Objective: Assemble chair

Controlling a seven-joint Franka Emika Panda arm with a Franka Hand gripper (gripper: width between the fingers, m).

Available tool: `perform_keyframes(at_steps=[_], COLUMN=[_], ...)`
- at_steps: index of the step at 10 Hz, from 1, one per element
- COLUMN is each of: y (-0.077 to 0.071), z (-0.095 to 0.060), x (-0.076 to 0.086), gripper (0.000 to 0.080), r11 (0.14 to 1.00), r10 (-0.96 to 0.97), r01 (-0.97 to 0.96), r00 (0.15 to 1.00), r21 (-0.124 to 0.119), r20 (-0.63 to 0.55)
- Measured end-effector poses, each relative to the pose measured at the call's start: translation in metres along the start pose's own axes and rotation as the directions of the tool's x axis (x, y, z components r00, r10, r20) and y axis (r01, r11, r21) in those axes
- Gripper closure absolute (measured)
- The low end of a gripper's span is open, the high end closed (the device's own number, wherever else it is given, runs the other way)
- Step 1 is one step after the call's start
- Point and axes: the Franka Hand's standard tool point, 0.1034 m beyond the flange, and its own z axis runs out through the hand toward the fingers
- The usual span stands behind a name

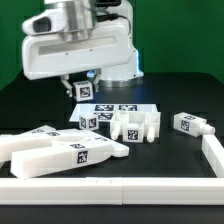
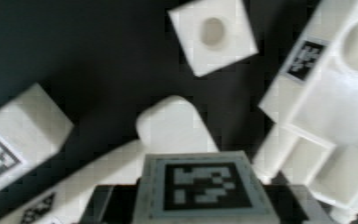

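Where the tool (image 1: 84, 84) is hanging: we are finding it above the front left part of the marker board (image 1: 100, 112).
Tool: it is gripping a small tagged block (image 2: 202, 182), with one dark finger on each side and the tag facing the wrist camera.
Block height: we are able to tell that it is hanging clear of the table.
Chair parts: the others are lying loose, as far as we can tell. The slotted panel (image 1: 137, 126) is sitting just beside the board on the exterior view's right. A second block (image 1: 188, 122) is lying farther right. The long legs (image 1: 60, 152) are lying near the front, on the exterior view's left.
Risk, slipping: we are judging the hold narrow, so a quick swing could be twisting the block between the fingers.
Risk, collision: the panel is lying close below, so a low carry could be knocking it askew.
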Motion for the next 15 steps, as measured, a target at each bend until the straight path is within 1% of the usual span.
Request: perform_keyframes(at_steps=[3, 4, 5, 6, 7, 8, 9, 10, 11, 13, 14, 15], y=[0.001, 0.016, 0.032, 0.048, 0.050, 0.051, 0.053, 0.058, 0.058, 0.058, 0.059, 0.055], z=[0.003, 0.013, 0.028, 0.041, 0.053, 0.058, 0.064, 0.066, 0.067, 0.067, 0.066, 0.057], x=[-0.004, -0.023, -0.051, -0.067, -0.077, -0.081, -0.086, -0.090, -0.090, -0.090, -0.089, -0.082], gripper=[0.0524, 0.0524, 0.0524, 0.0524, 0.0524, 0.0524, 0.0524, 0.0524, 0.0524, 0.0524, 0.0276, 0.0276], r11=[1.000, 0.998, 0.998, 0.996, 0.998, 0.998, 0.998, 0.999, 0.999, 0.999, 0.999, 1.000], r10=[-0.001, -0.062, -0.064, -0.076, -0.058, -0.054, -0.050, -0.041, -0.042, -0.042, -0.040, -0.018], r01=[0.001, 0.062, 0.064, 0.077, 0.059, 0.055, 0.051, 0.042, 0.043, 0.043, 0.041, 0.019], r00=[1.000, 0.998, 0.998, 0.997, 0.998, 0.998, 0.998, 0.998, 0.998, 0.998, 0.998, 0.999], r21=[0.001, -0.018, -0.021, -0.036, -0.020, -0.016, -0.022, -0.020, -0.029, -0.029, -0.030, -0.019], r20=[0.004, -0.013, 0.003, 0.010, 0.028, 0.035, 0.041, 0.044, 0.042, 0.042, 0.040, 0.040])
